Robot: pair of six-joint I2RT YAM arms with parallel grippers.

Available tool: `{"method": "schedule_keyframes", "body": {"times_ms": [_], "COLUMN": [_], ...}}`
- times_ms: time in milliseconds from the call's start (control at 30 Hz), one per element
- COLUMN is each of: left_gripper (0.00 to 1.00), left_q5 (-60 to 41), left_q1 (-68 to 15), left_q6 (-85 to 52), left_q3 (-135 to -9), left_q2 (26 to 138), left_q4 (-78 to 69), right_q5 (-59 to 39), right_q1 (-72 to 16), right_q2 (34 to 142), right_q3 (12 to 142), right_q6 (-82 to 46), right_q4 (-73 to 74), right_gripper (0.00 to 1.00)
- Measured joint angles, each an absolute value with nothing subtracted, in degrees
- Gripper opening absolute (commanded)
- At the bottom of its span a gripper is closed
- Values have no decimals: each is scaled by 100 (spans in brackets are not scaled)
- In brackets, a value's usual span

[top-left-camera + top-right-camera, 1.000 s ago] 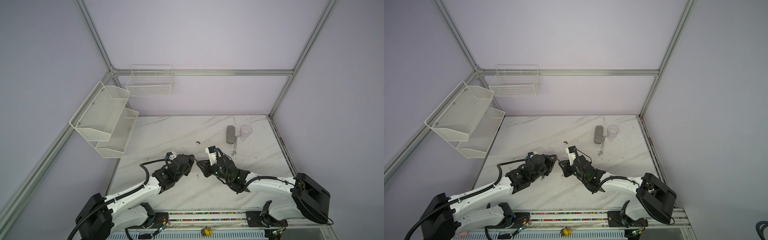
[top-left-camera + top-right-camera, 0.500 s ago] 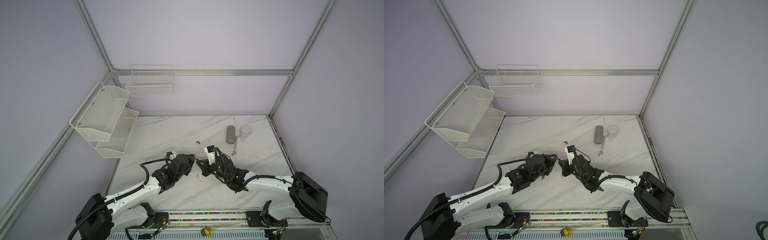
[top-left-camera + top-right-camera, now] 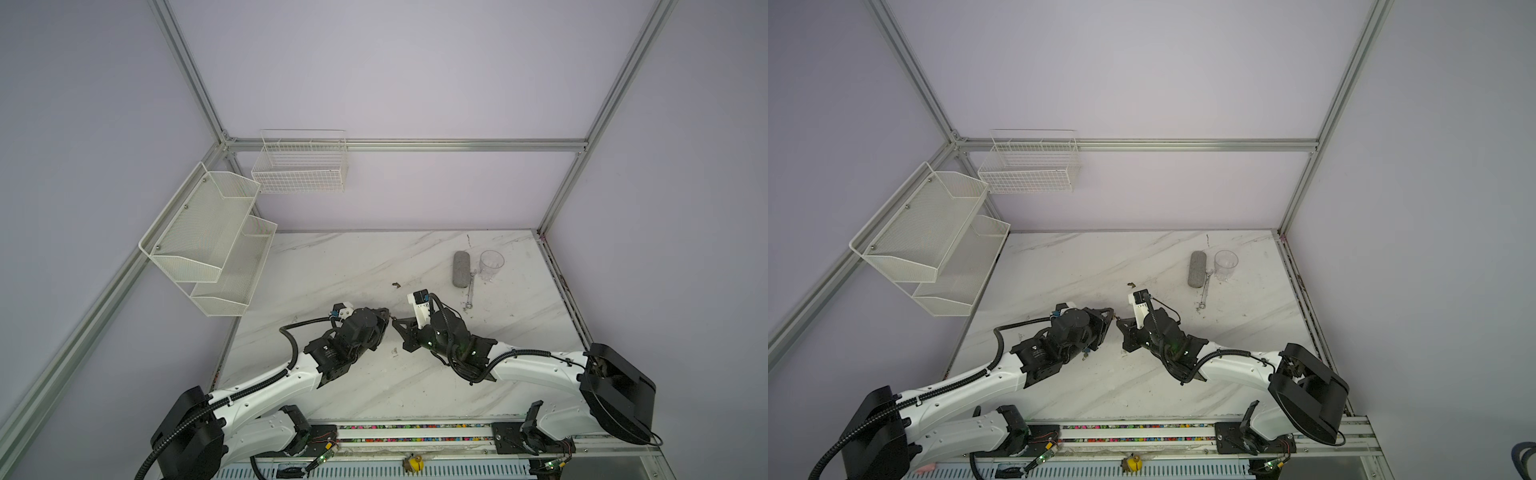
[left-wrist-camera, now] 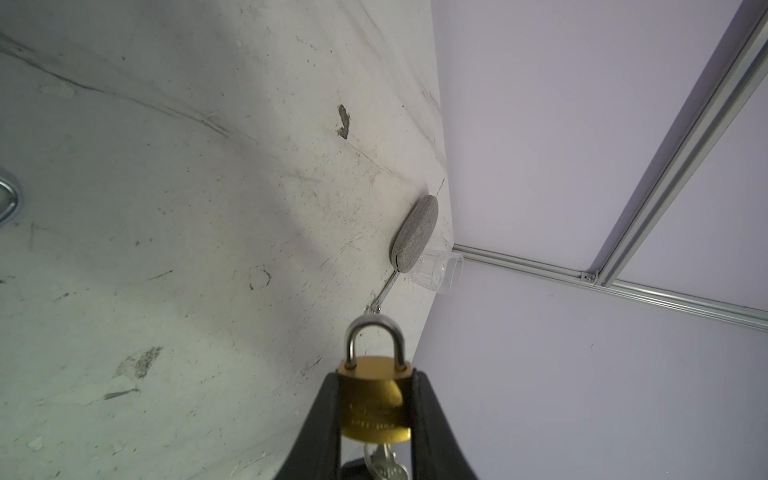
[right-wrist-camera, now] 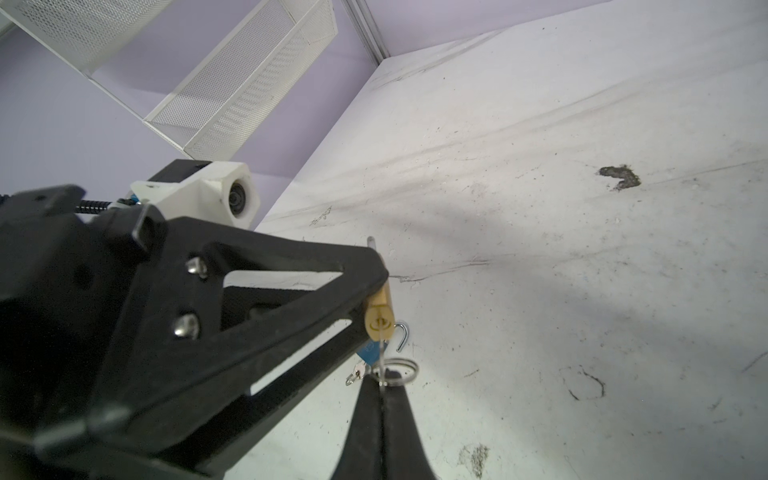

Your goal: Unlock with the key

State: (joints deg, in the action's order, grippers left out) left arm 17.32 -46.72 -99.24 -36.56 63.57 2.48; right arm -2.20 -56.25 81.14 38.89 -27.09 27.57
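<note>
Scuffed marble tabletop point(image 3: 353, 266); lilac walls point(image 3: 395, 75)

The right gripper point(image 5: 381, 388) pinches the key point(image 5: 380, 359) in the brass padlock point(image 5: 379, 320).

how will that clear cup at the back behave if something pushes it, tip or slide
The clear cup looks thin-walled and empty, so it is probably very light and easily shoved. It stands upright, narrowing toward its base, so a high push would likely tip it. Tipped, it may roll.
</note>
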Motion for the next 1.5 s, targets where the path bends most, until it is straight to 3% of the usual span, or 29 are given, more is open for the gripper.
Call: {"method": "schedule_keyframes", "body": {"times_ms": [600, 1267, 1500], "left_gripper": [0, 0, 0], "left_q5": [2082, 2259, 2322], "left_q1": [-4869, -5013, -5013], "left_q6": [-9946, -9338, -9087], "left_q3": [-3656, -4174, -4285], "left_q2": [6309, 6241, 6298], "left_q4": [-379, -331, -316], "right_q5": [-1243, -1007, -1334], "right_q1": [-5081, -5098, -4939], "right_q2": [7990, 7728, 7719], "right_q3": [3763, 4482, 4552], "right_q6": [-3369, -2582, -2764], "right_q4": [3374, 2609, 2539], "right_gripper": [0, 0, 0]}}
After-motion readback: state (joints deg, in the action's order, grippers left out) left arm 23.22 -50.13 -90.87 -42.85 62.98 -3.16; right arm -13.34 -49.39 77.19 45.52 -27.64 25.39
